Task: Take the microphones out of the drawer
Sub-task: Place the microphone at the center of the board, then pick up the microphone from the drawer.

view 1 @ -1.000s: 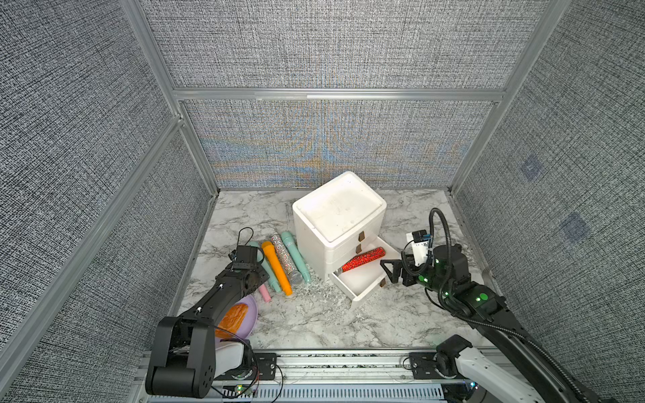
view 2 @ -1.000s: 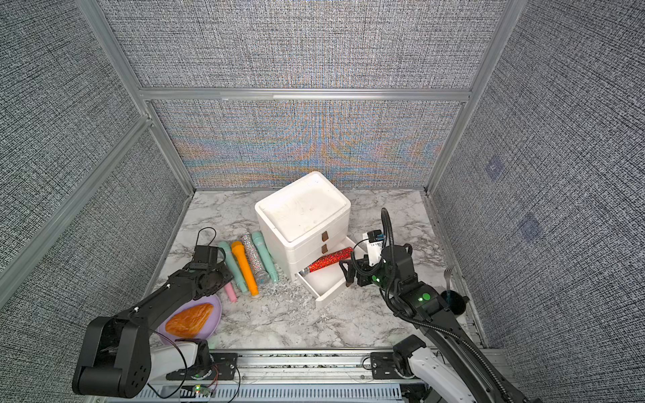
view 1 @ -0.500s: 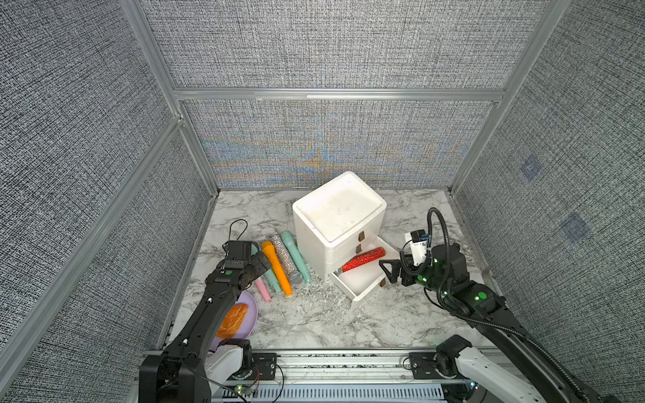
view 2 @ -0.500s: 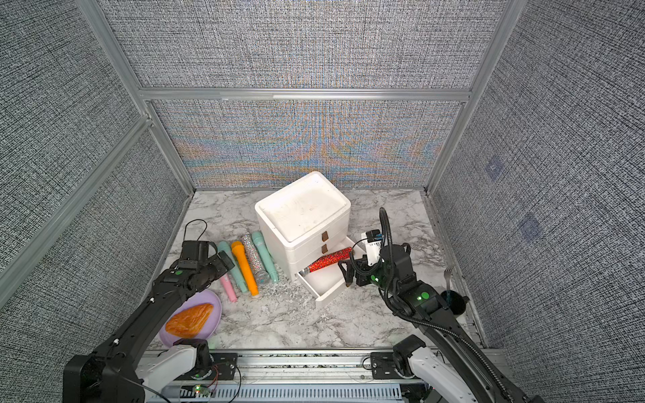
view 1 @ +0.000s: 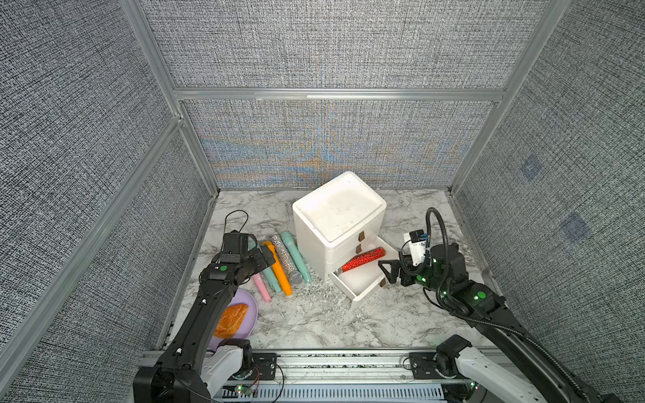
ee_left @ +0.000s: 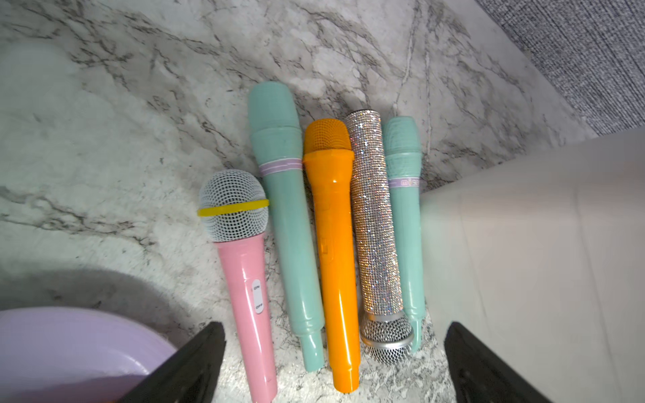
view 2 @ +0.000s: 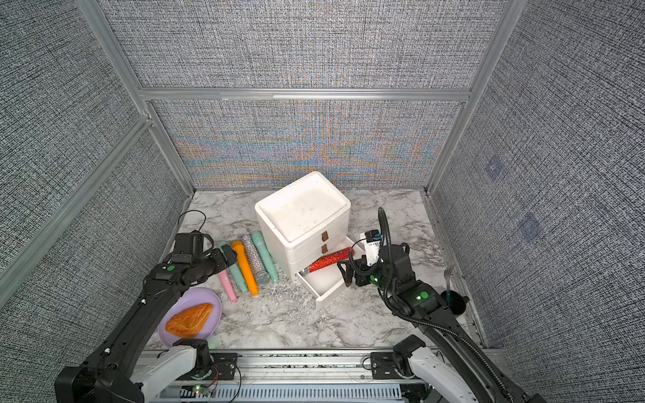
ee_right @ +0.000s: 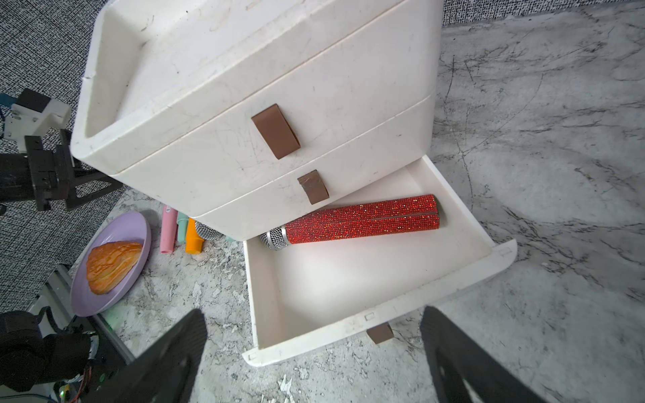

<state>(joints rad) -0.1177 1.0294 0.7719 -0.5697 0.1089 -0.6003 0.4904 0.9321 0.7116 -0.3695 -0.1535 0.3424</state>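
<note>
A red glitter microphone (view 1: 363, 260) (view 2: 330, 260) (ee_right: 363, 219) lies slantwise in the pulled-out bottom drawer (view 1: 370, 295) (view 2: 331, 292) (ee_right: 349, 335), its silver head tucked under the cabinet. My right gripper (view 1: 385, 270) (view 2: 345, 274) (ee_right: 312, 314) is open, hovering just outside the drawer's front, holding nothing. My left gripper (view 1: 267, 254) (view 2: 230, 255) (ee_left: 335, 328) is open above a row of microphones on the table: pink (ee_left: 244, 265), teal (ee_left: 286, 216), orange (ee_left: 335, 244), silver glitter (ee_left: 375, 223) and a thinner teal one (ee_left: 406, 223).
The white three-drawer cabinet (view 1: 338, 209) (view 2: 302, 206) stands mid-table with its two upper drawers shut. A lilac plate (view 1: 244, 296) (view 2: 195, 296) with a pastry (view 2: 190, 319) sits at front left under the left arm. A dark cup with a fork (view 2: 452, 300) is at the right wall.
My left gripper has opened and pulled back and up from the pink microphone, which stays on the table. The right arm has barely moved.
</note>
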